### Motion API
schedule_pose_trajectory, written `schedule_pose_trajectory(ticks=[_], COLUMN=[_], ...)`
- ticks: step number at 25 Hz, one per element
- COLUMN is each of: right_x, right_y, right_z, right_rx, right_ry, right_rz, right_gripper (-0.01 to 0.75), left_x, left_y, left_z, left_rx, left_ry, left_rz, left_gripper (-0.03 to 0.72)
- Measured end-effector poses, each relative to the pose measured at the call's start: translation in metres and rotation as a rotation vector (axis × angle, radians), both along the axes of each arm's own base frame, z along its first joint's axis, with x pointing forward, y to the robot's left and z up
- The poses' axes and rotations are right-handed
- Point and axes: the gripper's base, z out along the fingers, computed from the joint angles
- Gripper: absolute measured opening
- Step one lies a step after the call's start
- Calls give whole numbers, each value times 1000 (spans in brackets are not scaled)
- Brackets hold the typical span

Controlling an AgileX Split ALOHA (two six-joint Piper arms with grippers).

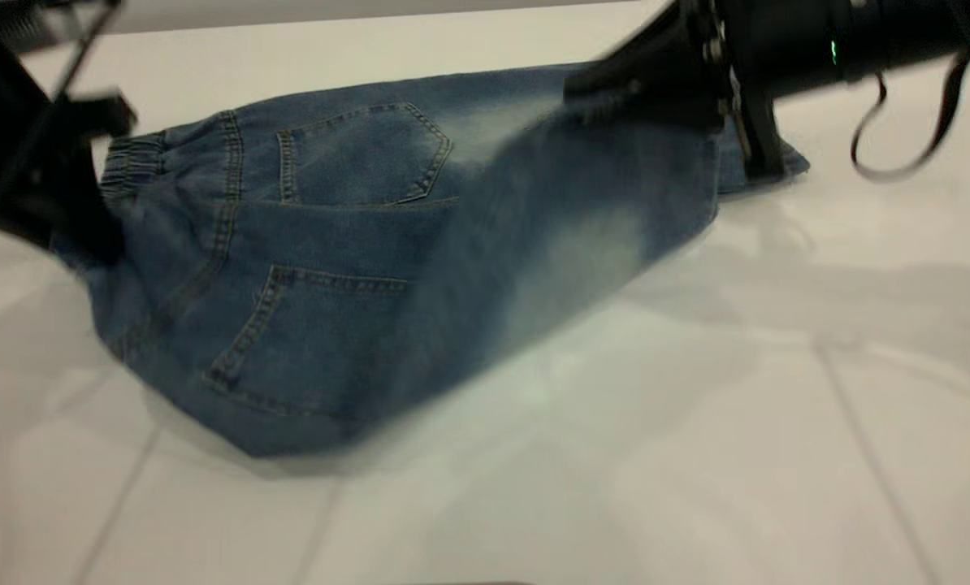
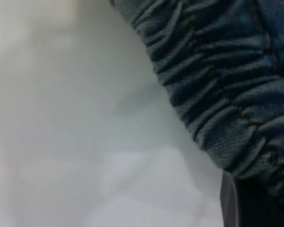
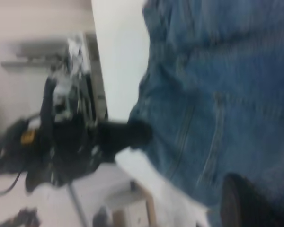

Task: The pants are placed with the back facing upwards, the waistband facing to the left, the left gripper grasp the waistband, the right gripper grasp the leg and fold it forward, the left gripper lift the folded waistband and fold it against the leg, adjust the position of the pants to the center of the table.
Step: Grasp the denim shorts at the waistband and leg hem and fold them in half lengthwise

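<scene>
The blue denim pants (image 1: 339, 268) are partly raised off the white table (image 1: 696, 455), back pockets up and blurred by motion. My left gripper (image 1: 95, 240) is at the left end, shut on the gathered waistband (image 1: 132, 162). The left wrist view shows the ruffled waistband (image 2: 217, 94) running into one dark finger (image 2: 255, 205). My right gripper (image 1: 615, 93) is at the far right, shut on the leg (image 1: 582, 244) with the pale faded patch, holding its hem up. In the right wrist view, denim (image 3: 227, 94) fills the space above one finger (image 3: 246, 203), and the left gripper (image 3: 132, 135) holds the far edge.
A thin looped black cable (image 1: 899, 166) hangs under the right arm. The table's far edge (image 1: 371, 12) runs behind the pants. Bare tabletop extends in front and to the right.
</scene>
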Motion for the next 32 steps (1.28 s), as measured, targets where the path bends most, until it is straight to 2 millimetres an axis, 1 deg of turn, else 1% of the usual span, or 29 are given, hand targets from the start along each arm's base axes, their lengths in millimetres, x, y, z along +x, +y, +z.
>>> schedule_pose_trajectory(ticks=[2, 5, 8, 11, 15, 18, 20, 23, 25, 27, 29, 31, 32], right_x=[18, 42, 62, 80, 101, 111, 114, 115, 116, 116, 116, 116, 116], right_y=[-11, -31, -43, -46, -49, -52, -52, -53, -56, -59, -62, -62, -62], right_z=[3, 0, -9, -21, -39, -51, -54, -56, -56, -56, -55, -54, -54], right_rx=[-35, -90, -120, -140, -157, -175, -185, -199, -212, -217, -213, -205, -199], right_ry=[-8, -4, 8, 11, 34, 43, 43, 35, 17, 8, 1, -11, -21], right_rz=[-69, -177, -247, -276, -325, -351, -360, -361, -355, -354, -352, -340, -329], right_gripper=[31, 31, 31, 31, 31, 31, 31, 31, 36, 48, 78, 128, 165], left_x=[7, 17, 31, 49, 73, 85, 91, 95, 96, 99, 101, 103, 104], left_y=[13, 35, 45, 47, 48, 49, 49, 48, 48, 48, 46, 44, 42], left_z=[7, 14, 13, 2, -20, -36, -47, -56, -57, -54, -52, -49, -47], left_rx=[-62, -126, -181, -234, -312, -377, -400, -415, -413, -419, -438, -474, -494], left_ry=[-18, -58, -87, -109, -116, -109, -107, -120, -146, -186, -217, -246, -254], left_rz=[79, 180, 255, 339, 470, 572, 600, 589, 559, 521, 494, 469, 458], left_gripper=[90, 90, 90, 90, 90, 90, 90, 91, 100, 130, 188, 291, 339])
